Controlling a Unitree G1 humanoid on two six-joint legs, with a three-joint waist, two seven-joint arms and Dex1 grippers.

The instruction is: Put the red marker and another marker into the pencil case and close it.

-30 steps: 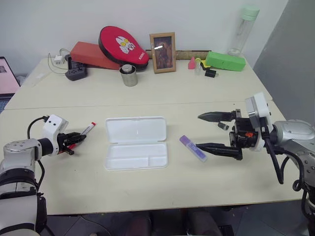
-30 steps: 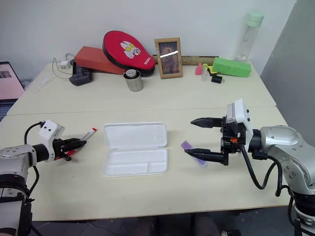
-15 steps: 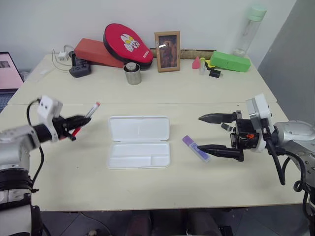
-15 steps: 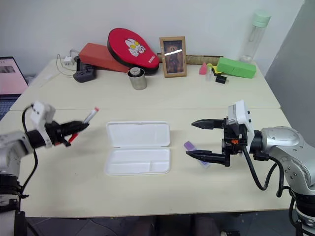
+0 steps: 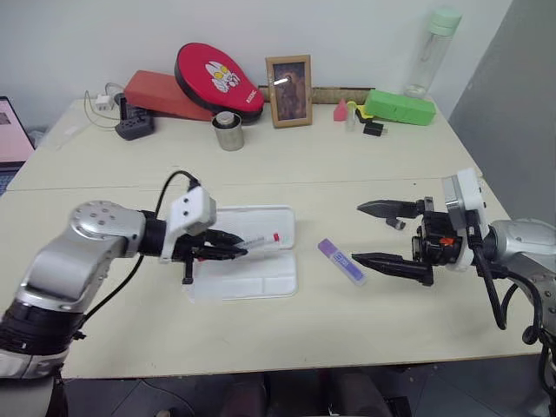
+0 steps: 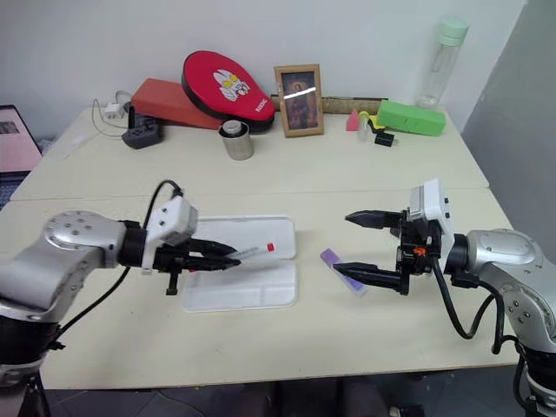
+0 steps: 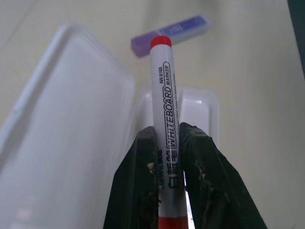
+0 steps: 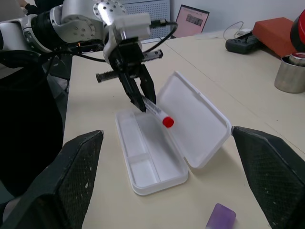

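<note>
Pale beige worktop [image 5: 261,330] made of two slabs butted together, seam running across the middle, plain white wall behind. Back edge clutter: red flat box [image 5: 161,95], red oval pad [image 5: 217,78], framed picture [image 5: 287,91], small metal tin [image 5: 228,133], bright green box [image 5: 398,108], clear bottle with pale green cap [image 5: 430,52]. Flat white plastic hinged pencil case [image 5: 248,261] lies open mid-worktop, lid folded back flat, divided tray toward the robot. Left gripper [image 5: 230,252] has its jaws clamped on the slim white-barrelled red marker [image 5: 261,241], held in the air over the open case, long axis roughly level, free red end pointing toward the right arm. Short thick purple marker [image 5: 340,261] lies on the worktop just right of the case, diagonal to it. Right gripper [image 5: 382,233] hovers beside the purple marker, jaws wide apart, holding nothing.
</note>
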